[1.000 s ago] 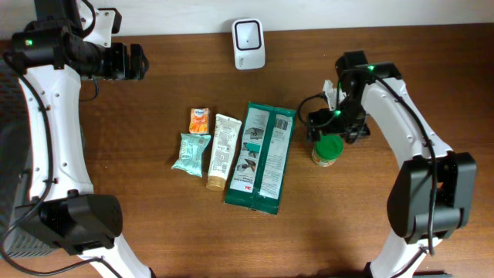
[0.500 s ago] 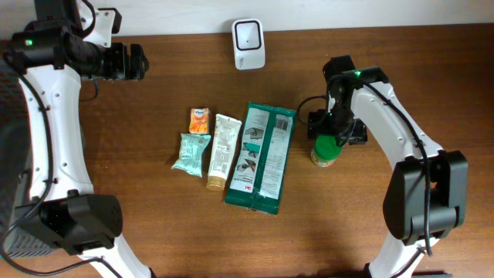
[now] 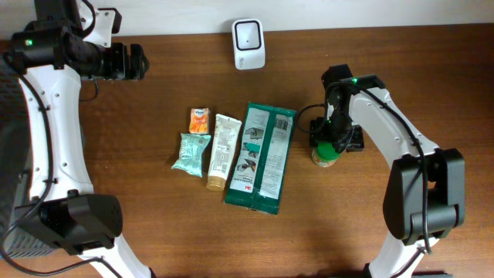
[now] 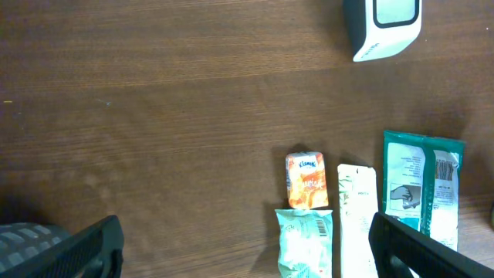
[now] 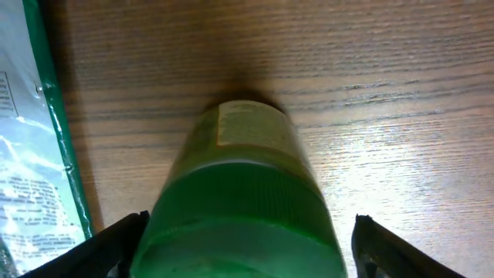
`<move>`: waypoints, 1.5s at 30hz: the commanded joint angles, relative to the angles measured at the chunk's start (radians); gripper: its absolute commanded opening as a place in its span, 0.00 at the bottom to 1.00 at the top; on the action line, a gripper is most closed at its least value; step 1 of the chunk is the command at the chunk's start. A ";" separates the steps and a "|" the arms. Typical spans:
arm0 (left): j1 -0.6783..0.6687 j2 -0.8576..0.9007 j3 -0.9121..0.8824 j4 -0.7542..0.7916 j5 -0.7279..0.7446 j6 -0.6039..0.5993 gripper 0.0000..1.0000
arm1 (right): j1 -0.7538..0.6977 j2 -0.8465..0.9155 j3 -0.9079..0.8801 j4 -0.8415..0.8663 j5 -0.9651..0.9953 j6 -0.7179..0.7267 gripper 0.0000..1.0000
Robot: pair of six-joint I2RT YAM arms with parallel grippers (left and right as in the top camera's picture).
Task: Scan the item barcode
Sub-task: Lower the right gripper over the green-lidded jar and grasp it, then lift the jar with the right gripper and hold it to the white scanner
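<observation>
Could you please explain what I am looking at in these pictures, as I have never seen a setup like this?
These are two white robot arms at a wooden table, each ending in a two-finger gripper. One picture looks down from above; the other two come from wrist cameras. On the table lie a white barcode scanner, a small orange packet, a pale green wrapper, a tube, a large green package and a green-lidded jar. The left gripper is open, empty and off to the side. The right gripper straddles the jar, its fingers either side of the lid; it does not look clamped yet.
</observation>
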 commanded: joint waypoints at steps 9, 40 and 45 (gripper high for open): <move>0.004 -0.006 0.005 0.002 0.011 0.013 0.99 | 0.005 -0.003 0.011 0.002 0.005 0.002 0.48; 0.004 -0.006 0.005 0.002 0.011 0.013 0.99 | -0.050 -0.005 0.300 0.055 -1.154 -0.413 0.42; 0.004 -0.006 0.005 0.002 0.011 0.013 0.99 | 0.077 -0.005 0.431 0.056 -0.615 -0.248 0.49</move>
